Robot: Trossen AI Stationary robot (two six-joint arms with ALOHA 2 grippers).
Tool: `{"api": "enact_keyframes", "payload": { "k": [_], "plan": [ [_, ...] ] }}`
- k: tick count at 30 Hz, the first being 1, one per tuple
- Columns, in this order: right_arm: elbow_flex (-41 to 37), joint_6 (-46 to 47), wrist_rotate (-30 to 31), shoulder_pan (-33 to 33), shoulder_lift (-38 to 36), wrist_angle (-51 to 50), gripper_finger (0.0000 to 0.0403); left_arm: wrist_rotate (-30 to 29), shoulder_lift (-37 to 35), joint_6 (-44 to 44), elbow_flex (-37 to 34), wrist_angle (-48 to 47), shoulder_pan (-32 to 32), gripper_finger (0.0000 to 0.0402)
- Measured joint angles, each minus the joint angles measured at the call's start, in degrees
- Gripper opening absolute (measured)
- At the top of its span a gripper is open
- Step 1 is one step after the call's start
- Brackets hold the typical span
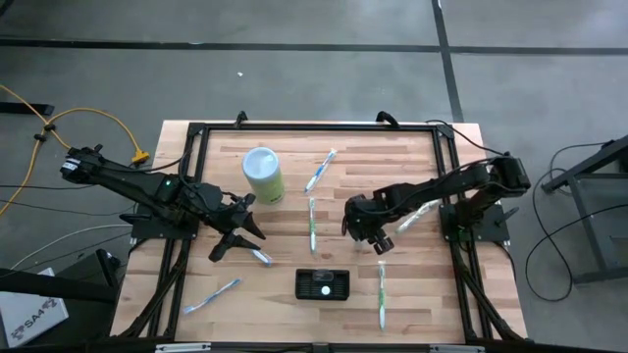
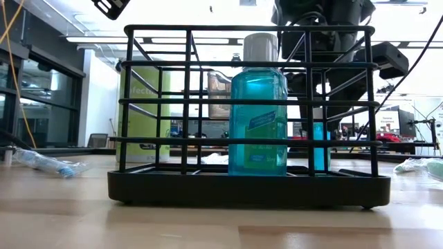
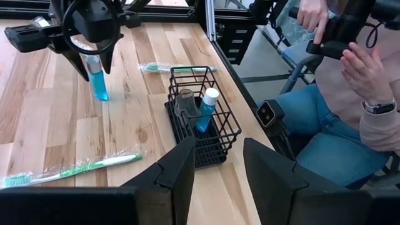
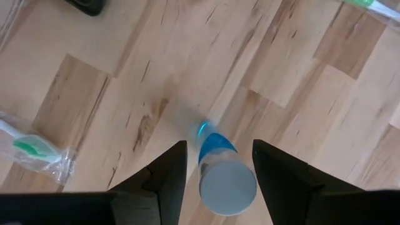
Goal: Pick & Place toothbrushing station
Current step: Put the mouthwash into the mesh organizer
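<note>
Well to the left of the toothbrushing station point(image 1: 302, 285) and farther back on the table point(image 1: 412, 167), the left gripper point(image 3: 219, 142) hovers with its fingers spread apart. A wrapped toothbrush point(image 1: 218, 292) lies left of the station. The station itself, a black wire rack, stands near the table's front edge with a blue bottle point(image 3: 206, 107) upright inside it. Right of the station and behind it, the right gripper point(image 4: 219, 145) points downward, its fingers open around a small blue bottle point(image 4: 228, 184).
</note>
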Motion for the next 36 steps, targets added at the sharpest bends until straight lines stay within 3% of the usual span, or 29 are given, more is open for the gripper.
{"api": "enact_keyframes", "payload": {
  "k": [4, 16, 36],
  "plan": [
    [0.0, -0.1, -0.5, -0.5, 0.0, 0.0, 0.0167, 0.0, 0.0, 0.0, 0.0, 0.0, 0.0, 0.0133],
    [0.0, -0.7, -1.7, -0.5, 0.0, -0.3, 0.0096, 0.0, 0.0, 0.0, 0.0, 0.0, 0.0, 0.0133],
    [0.0, 0.1, -1.7, -0.5, 0.0, -0.3, 0.0093, 0.0, 0.0, 0.0, 0.0, 0.0, 0.0, 0.0133]
  ]
}}
